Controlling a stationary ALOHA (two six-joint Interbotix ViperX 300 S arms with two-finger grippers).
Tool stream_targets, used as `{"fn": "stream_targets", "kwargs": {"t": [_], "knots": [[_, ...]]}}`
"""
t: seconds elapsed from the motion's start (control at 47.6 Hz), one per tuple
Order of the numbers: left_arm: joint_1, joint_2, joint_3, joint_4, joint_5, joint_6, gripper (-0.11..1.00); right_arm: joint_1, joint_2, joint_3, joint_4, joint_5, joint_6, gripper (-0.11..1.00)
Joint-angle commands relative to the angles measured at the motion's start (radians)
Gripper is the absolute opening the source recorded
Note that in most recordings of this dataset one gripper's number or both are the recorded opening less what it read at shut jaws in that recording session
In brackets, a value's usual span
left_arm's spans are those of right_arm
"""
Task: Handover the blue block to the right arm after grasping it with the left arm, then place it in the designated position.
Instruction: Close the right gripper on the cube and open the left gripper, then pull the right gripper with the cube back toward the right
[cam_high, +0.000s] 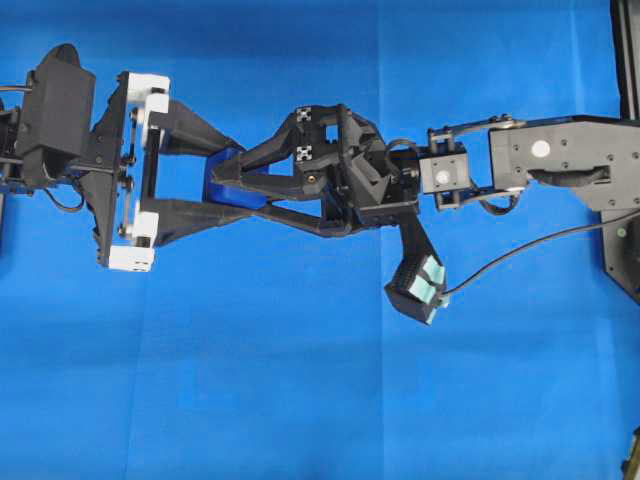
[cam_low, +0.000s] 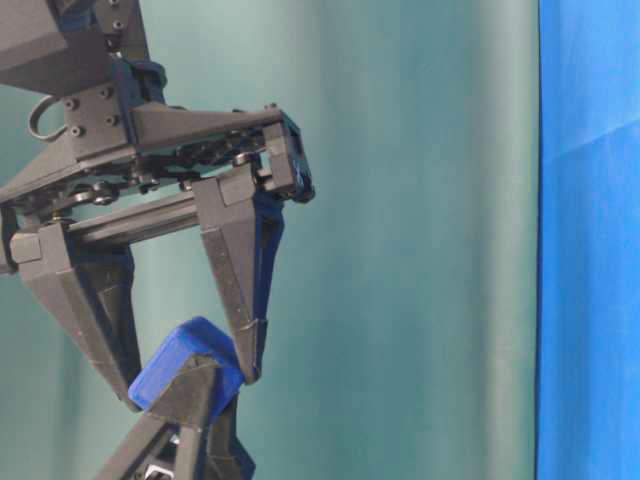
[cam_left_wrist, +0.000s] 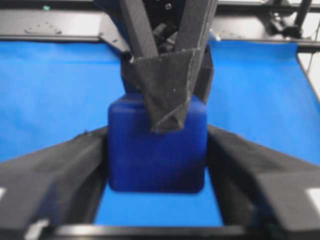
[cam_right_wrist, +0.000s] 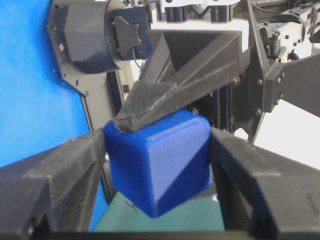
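Observation:
The blue block (cam_high: 222, 178) hangs above the blue cloth between both grippers. My left gripper (cam_high: 243, 180), with white blocks at its finger bases, reaches in from the left. In the left wrist view its fingers (cam_left_wrist: 75, 165) lie flush against the two sides of the block (cam_left_wrist: 155, 155). My right gripper (cam_right_wrist: 157, 155) comes from the right, rolled on its side, and is shut on the block's (cam_right_wrist: 150, 170) other pair of faces. One right fingertip (cam_left_wrist: 165, 100) lies across the block's upper edge. One left fingertip (cam_right_wrist: 150, 107) rests on the block's top corner.
Blue cloth (cam_high: 300, 400) covers the table below. The right arm (cam_high: 560, 155) stretches in from the right edge, with its mint-green wrist camera (cam_high: 420, 285) and a cable (cam_high: 540, 245) hanging beside it. A teal backdrop (cam_low: 420, 250) stands behind the grippers in the table-level view.

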Motion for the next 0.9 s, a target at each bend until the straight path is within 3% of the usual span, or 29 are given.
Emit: {"fn": "stream_targets", "kwargs": {"t": [0.0,0.063,0.126,0.504,0.882], "knots": [[-0.003,-0.008,-0.025,0.003,-0.017,0.002,0.74,0.005,-0.011,-0.025,0.002,-0.005,0.002,0.49],[-0.003,-0.006,-0.026,0.003,-0.017,0.005,0.87,0.005,-0.011,-0.025,0.002,-0.003,0.002,0.49],[-0.003,-0.008,-0.025,0.003,-0.017,0.005,0.93,0.006,-0.011,-0.025,0.002,-0.003,0.002,0.49],[-0.003,-0.02,-0.017,0.003,-0.015,-0.005,0.93,0.012,-0.029,-0.005,0.002,0.002,0.003,0.49],[-0.003,-0.04,-0.005,0.003,-0.008,-0.006,0.93,0.014,-0.193,0.147,0.003,0.066,0.005,0.49]]}}
